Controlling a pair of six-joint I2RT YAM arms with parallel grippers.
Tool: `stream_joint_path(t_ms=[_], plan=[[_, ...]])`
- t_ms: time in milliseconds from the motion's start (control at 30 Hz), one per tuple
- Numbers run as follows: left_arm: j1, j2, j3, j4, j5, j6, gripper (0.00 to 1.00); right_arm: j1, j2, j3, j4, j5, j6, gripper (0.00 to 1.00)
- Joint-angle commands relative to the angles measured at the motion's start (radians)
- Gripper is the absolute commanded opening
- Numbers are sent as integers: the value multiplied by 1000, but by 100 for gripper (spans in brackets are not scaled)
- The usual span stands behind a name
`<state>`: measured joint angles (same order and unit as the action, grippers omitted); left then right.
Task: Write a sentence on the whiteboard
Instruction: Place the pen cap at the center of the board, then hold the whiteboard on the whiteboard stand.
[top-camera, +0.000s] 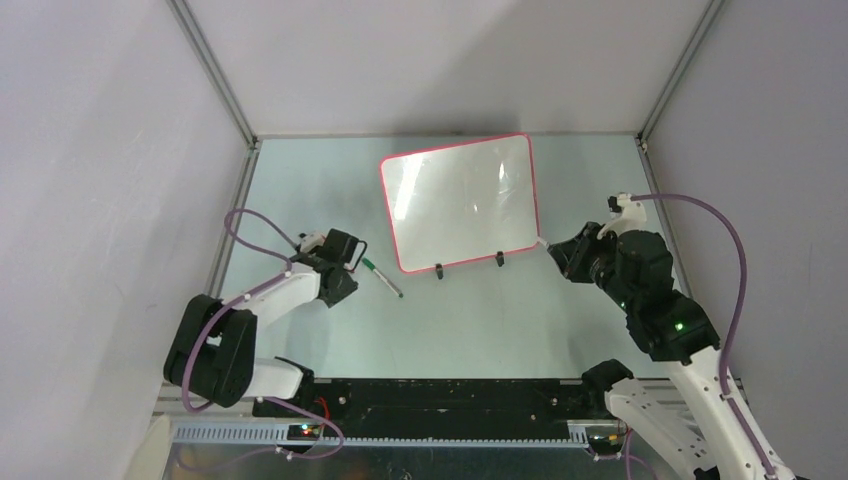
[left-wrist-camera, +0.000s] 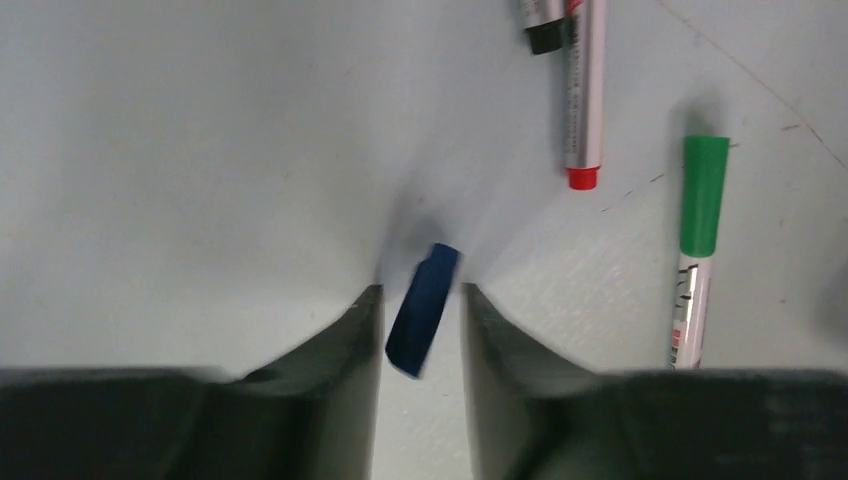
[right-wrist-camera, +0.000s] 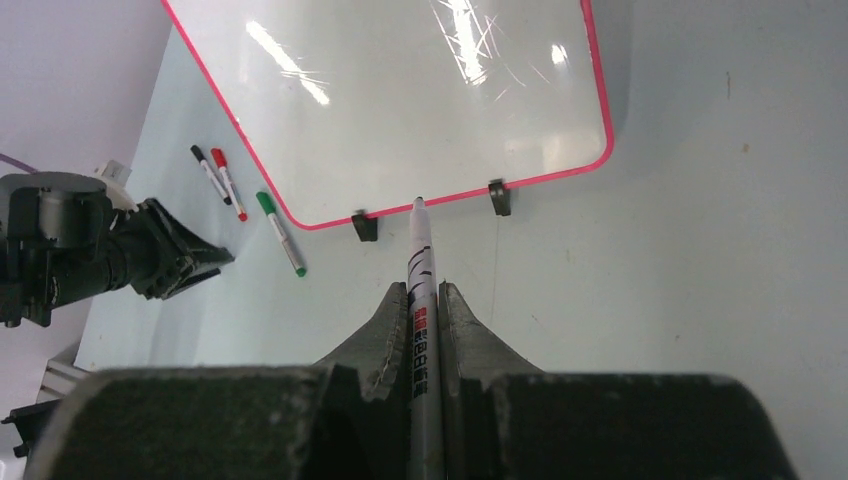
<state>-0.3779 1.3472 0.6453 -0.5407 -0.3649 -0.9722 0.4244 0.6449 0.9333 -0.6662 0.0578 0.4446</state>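
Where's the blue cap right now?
Left wrist view: blue cap sits tilted between the fingers of the left gripper, left of the red marker and green marker.

No wording could be read: the white-barrelled marker (right-wrist-camera: 418, 240) clamped in the right gripper (right-wrist-camera: 423, 290) carried red block print and black strokes too small to read, while barrel print on the green-capped marker (left-wrist-camera: 690, 315) and red-ended silver marker (left-wrist-camera: 580, 90) was blurred.
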Motion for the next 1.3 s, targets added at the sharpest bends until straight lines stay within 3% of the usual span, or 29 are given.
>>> stream_joint_path(t_ms=[0, 67, 233, 467, 800, 1033, 1133, 1267], plan=[[41, 2, 9, 68, 74, 26, 58, 2, 4, -7, 37, -39, -18, 0], [58, -19, -4, 91, 97, 35, 74, 1, 5, -7, 37, -46, -17, 0], [71, -95, 12, 52, 81, 62, 82, 1, 0, -7, 47, -78, -21, 0], [49, -365, -20, 114, 140, 150, 99, 1, 35, -7, 76, -149, -44, 0], [28, -523, -58, 198, 182, 213, 99, -99, 39, -39, 107, -337, -86, 0], [20, -613, -210, 538, 276, 338, 99, -126, -6, -122, 190, -328, -54, 0], [20, -639, -267, 672, 245, 340, 99, -129, 17, -130, 205, -309, -50, 0], [20, -594, -261, 732, 196, 368, 99, -132, 23, -132, 209, -295, -12, 0]])
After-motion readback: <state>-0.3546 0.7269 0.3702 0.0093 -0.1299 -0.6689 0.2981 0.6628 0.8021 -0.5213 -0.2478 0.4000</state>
